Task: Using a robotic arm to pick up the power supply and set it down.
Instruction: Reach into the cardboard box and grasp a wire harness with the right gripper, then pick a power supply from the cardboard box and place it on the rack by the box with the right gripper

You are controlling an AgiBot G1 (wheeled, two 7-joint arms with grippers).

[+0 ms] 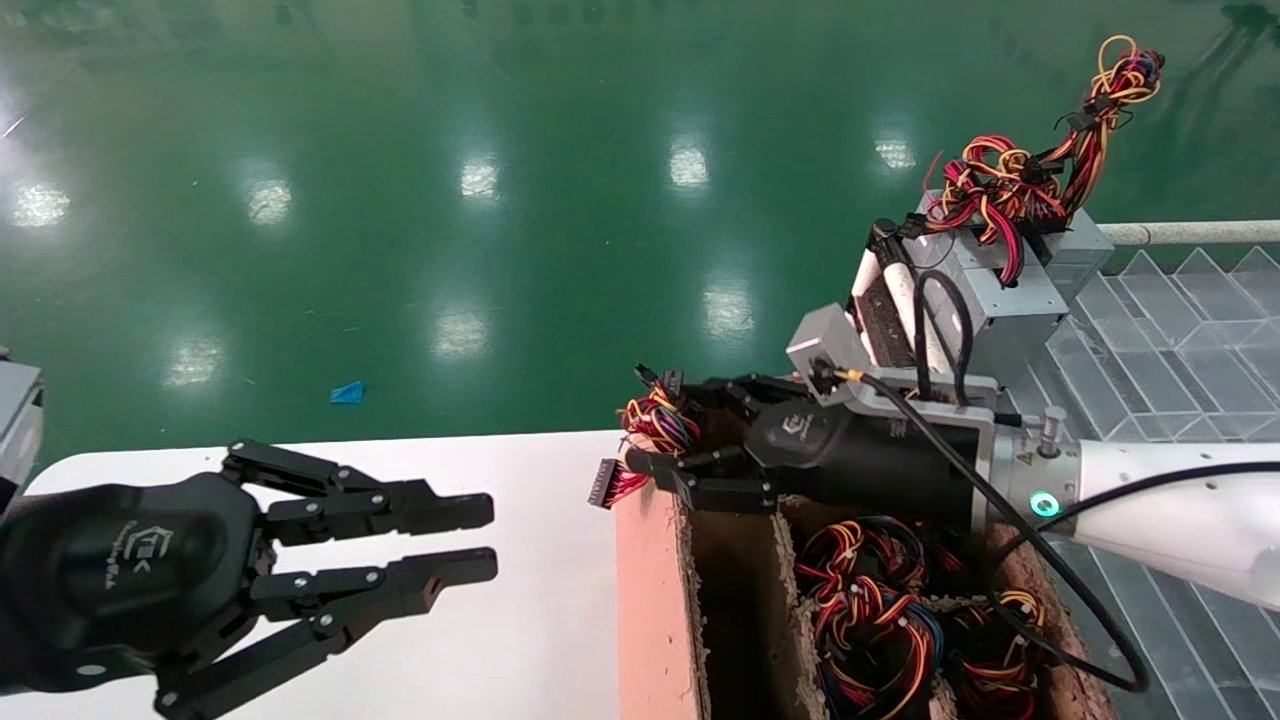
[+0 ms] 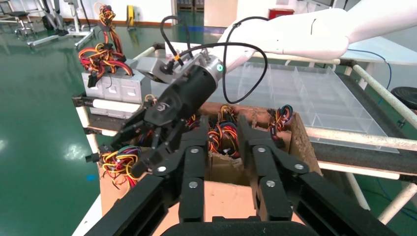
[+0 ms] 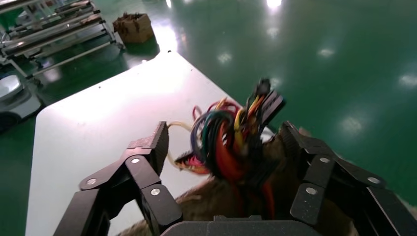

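Your desk (image 1: pixel 520 600) is white, with a cardboard box (image 1: pixel 650 610) full of wire bundles at its right edge. Your left gripper (image 1: pixel 455 545) is parked over the desk, fingers spread, empty. The right gripper (image 1: pixel 690 450), white logo unreadable, sits at the box's far corner, fingers apart around the power supply's wire bundle (image 1: pixel 655 425); the connector (image 1: pixel 605 485) points toward the desk. The casing is hidden.
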